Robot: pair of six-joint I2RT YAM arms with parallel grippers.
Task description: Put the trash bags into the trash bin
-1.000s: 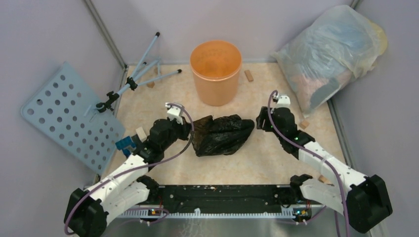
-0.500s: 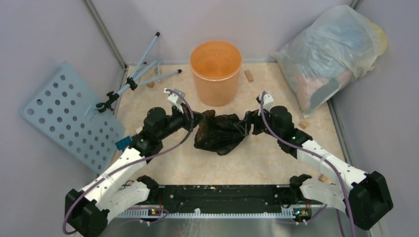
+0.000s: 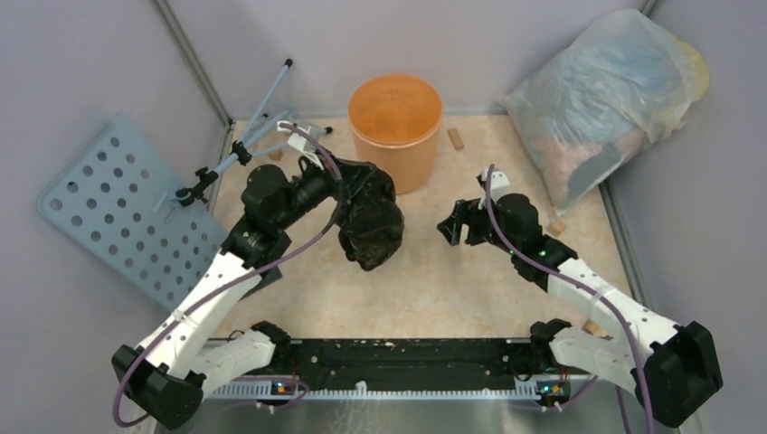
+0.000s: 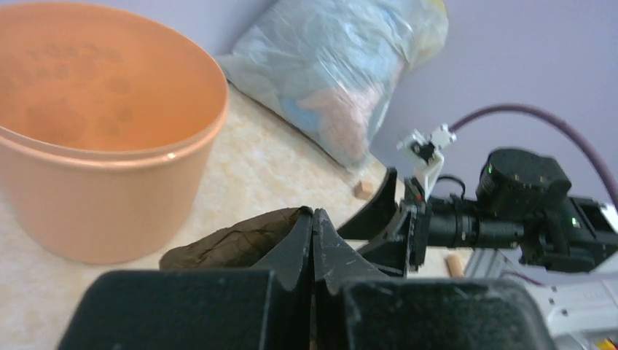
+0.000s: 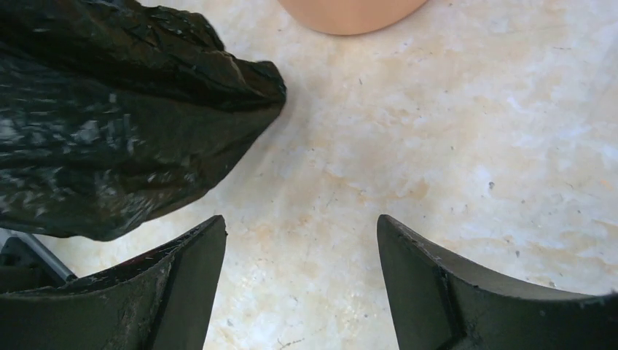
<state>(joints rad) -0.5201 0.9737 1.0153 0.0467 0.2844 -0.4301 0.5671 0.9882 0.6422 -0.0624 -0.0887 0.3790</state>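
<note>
Two arms show in the overhead view. The left gripper (image 3: 351, 183) is clamped tight on the upper end of the thin, glossy, crinkled black plastic bag (image 3: 373, 226), beside the lower left wall of the round orange plastic bucket (image 3: 395, 127). The bag sits outside the bucket as a long lump. Its long axis runs from the gripper toward the near edge of the pale table (image 3: 470, 280), free end nearest us. The right gripper (image 3: 449, 226) stands wide open and holds nothing, to the bag's right and apart from it.

From the left wrist we see the fingers (image 4: 288, 255) pressed together, a fold of the bag (image 4: 233, 244) caught at their left and the bucket (image 4: 109, 146) ahead on the left.

From the right wrist the spread fingers (image 5: 182, 292) frame bare table. The bag (image 5: 109, 146) fills the upper left, its tapered end pointing right, clear of both fingers.
</note>
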